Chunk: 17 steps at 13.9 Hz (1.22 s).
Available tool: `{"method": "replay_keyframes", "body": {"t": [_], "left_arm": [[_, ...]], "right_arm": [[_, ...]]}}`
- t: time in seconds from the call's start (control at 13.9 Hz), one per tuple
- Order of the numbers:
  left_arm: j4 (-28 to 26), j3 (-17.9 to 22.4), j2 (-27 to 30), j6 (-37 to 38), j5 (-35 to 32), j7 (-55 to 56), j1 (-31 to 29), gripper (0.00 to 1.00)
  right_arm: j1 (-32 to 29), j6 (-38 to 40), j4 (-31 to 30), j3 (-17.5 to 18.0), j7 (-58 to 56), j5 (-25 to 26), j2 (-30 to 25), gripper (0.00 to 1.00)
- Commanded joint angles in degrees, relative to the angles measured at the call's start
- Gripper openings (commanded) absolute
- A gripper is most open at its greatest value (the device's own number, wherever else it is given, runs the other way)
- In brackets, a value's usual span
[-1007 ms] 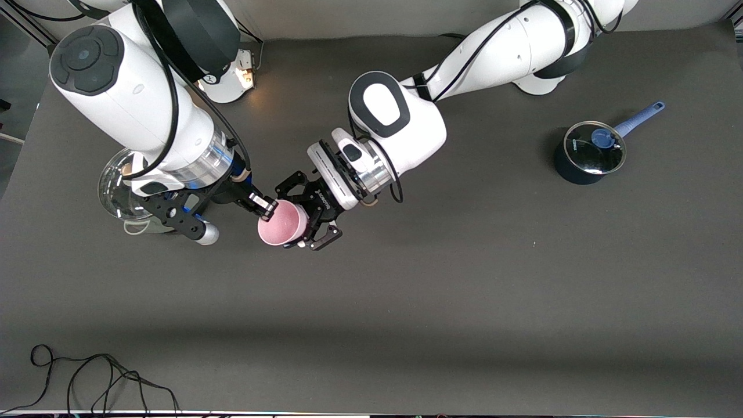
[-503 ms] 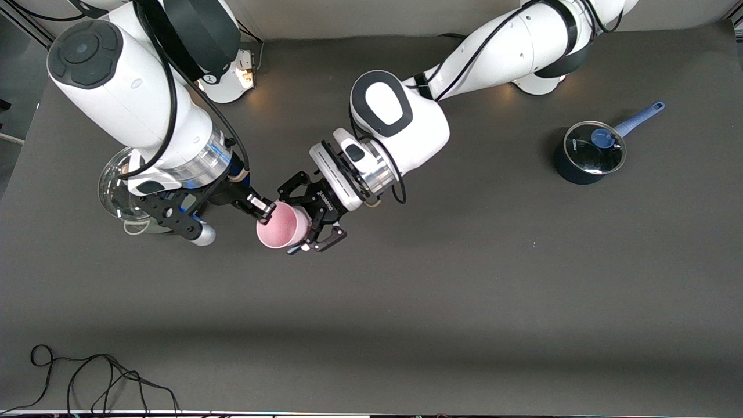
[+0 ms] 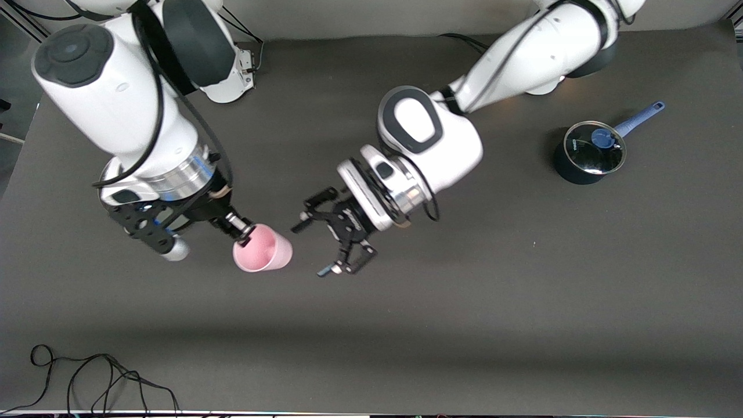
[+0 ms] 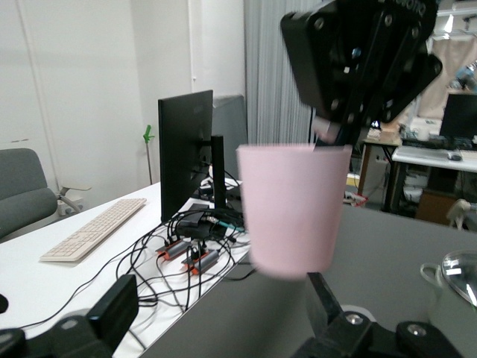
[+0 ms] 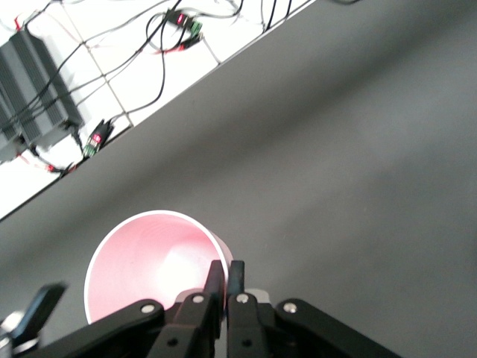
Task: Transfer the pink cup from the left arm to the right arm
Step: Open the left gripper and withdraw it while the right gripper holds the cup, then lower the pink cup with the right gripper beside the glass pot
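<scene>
The pink cup [image 3: 264,249] is held up over the table, tilted, with its mouth toward the front camera. My right gripper [image 3: 244,232] is shut on its rim, one finger inside and one outside; in the right wrist view the fingers [image 5: 235,277] pinch the cup's [image 5: 145,261] wall. My left gripper [image 3: 312,246] is open and empty, a short gap from the cup toward the left arm's end of the table. In the left wrist view the cup [image 4: 292,209] hangs from the right gripper [image 4: 328,136], apart from my left gripper [image 4: 223,322].
A dark blue pot [image 3: 587,153] with a glass lid and blue handle stands near the left arm's end. A glass-lidded pot [image 4: 455,280] stands under the right arm, mostly hidden in the front view. A black cable [image 3: 87,380] lies at the table's near edge.
My left gripper has let go of the cup, opened and drawn back toward the left arm's end. My right gripper has carried the cup away by its rim.
</scene>
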<state>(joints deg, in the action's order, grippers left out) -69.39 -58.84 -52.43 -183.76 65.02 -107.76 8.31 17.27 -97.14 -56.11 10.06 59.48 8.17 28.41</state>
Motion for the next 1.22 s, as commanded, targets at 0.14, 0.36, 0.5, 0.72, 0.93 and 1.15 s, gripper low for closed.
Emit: {"method": "replay_keyframes", "body": {"t": [0.14,0.36,0.5,0.72,0.93,1.15], "left_arm": [[-14.44,3.80,6.80,15.58,-15.49,2.02,-12.95,1.00],[-20.32,12.21,15.55,31.92,-21.66,2.20,-17.54,1.00],[-24.37,19.34,22.77,42.99,-22.21,3.69,-17.71,1.00],[-25.80,28.41,28.25,56.89,-28.42,6.05,-17.71,1.00],[-25.71,32.99,32.02,66.14,-42.03,16.92,-17.72,1.00],[-24.49,34.31,33.96,71.86,-51.37,26.43,-20.26,1.00]], "right_arm": [[-4.06,0.45,1.01,-5.84,-11.73,0.53,0.68,0.00],[-11.09,2.73,0.74,-5.84,-26.47,-1.56,0.50,0.00],[-16.71,2.92,-1.17,-5.93,-36.93,-3.42,-0.11,0.00],[-24.63,2.92,-5.14,-6.01,-54.85,-7.36,-1.25,0.00],[-30.35,0.03,-11.10,-6.19,-69.02,-10.70,-2.13,0.00],[-31.59,-9.71,-20.06,-6.19,-73.01,-12.39,-3.19,0.00]]}}
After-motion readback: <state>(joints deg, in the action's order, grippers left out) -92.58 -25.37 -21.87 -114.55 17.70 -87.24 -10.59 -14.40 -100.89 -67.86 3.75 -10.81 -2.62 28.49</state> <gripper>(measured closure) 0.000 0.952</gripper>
